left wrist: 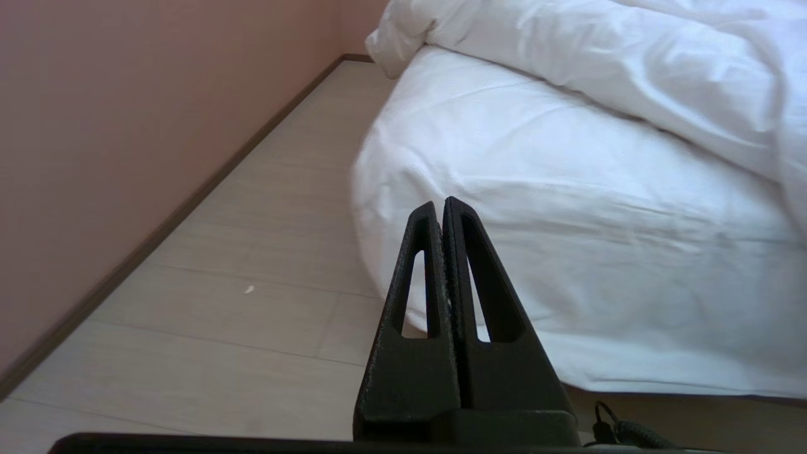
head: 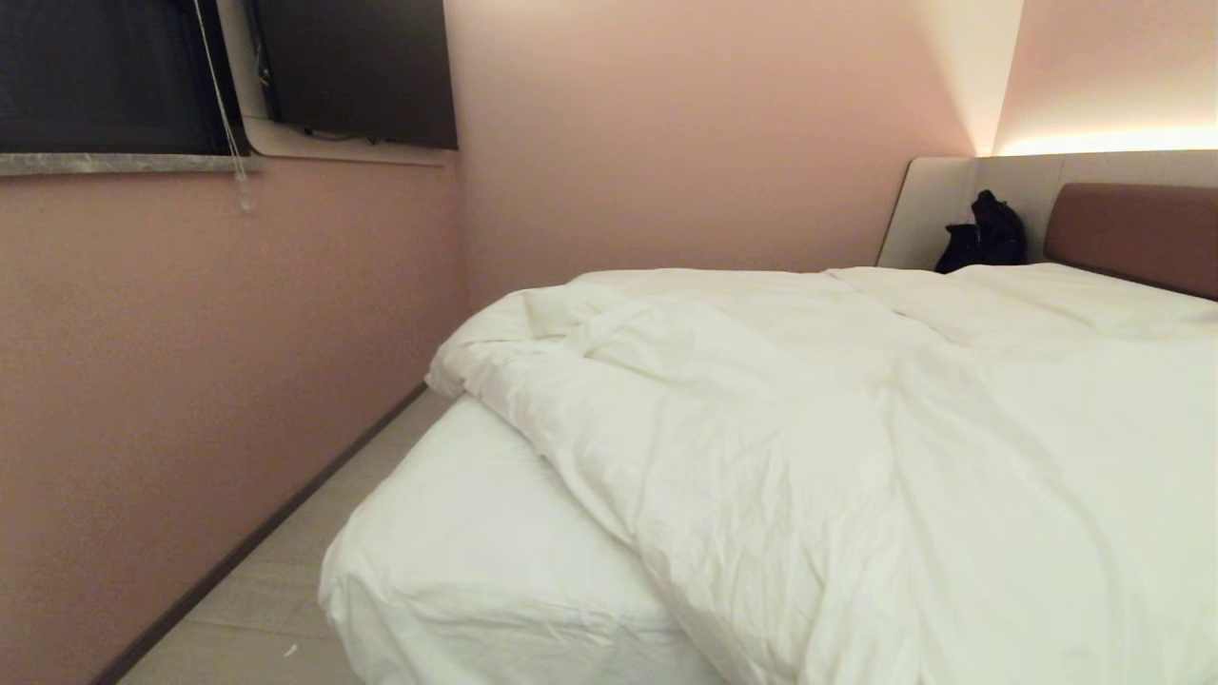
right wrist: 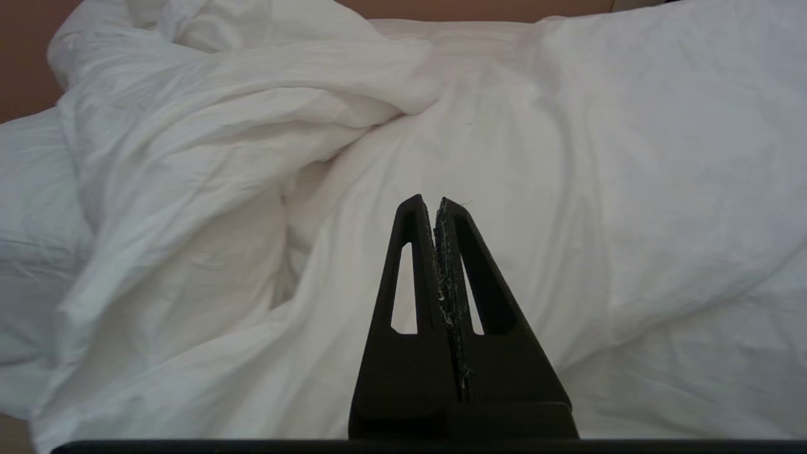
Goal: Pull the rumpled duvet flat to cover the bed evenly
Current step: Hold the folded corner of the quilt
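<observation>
Bed (head: 476, 571) fills the view, its near left corner bare sheet, and the duvet (head: 809, 428) is bunched diagonally across it, piled toward the right and the headboard. Risk, as I read it: a pinch on a loose fold drags only that ridge and the bulk stays skewed, or slides off the far edge. Left pincer (left wrist: 441, 205) hangs near the mattress corner, jaws pressed together, empty. Right pincer (right wrist: 435, 202) hovers above the folds, likewise closed on nothing.
</observation>
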{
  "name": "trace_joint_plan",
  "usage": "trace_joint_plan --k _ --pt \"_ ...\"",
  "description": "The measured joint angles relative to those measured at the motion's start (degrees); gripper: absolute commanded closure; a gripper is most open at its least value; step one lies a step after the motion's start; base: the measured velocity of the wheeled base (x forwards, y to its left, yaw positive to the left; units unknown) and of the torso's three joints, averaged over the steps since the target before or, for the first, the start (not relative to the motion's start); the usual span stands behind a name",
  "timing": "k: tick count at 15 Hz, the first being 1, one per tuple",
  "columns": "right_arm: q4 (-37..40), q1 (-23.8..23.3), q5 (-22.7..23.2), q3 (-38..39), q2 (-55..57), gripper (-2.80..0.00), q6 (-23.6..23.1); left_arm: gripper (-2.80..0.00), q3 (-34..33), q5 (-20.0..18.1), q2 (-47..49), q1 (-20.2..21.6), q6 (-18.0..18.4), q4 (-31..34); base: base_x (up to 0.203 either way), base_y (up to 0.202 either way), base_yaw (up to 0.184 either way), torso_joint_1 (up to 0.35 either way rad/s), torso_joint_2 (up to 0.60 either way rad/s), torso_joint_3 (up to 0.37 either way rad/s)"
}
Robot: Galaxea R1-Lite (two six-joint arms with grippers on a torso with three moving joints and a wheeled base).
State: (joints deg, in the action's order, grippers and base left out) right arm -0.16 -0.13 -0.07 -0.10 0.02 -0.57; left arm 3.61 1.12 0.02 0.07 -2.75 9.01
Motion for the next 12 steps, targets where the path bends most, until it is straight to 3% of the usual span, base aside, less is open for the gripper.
trace_joint_plan --k 5,12 --pt "0.0 0.1 0.0 0.0 0.0 0.00 0.5 0.00 0.0 0.0 0.0 0.0 0.1 0.0 0.000 -0.167 0.000 0.002 0.00 0.004" --pt "0.0 0.0 0.0 0.0 0.0 0.00 0.5 0.00 0.0 0.0 0.0 0.0 0.1 0.0 0.000 0.000 0.000 0.000 0.00 0.000"
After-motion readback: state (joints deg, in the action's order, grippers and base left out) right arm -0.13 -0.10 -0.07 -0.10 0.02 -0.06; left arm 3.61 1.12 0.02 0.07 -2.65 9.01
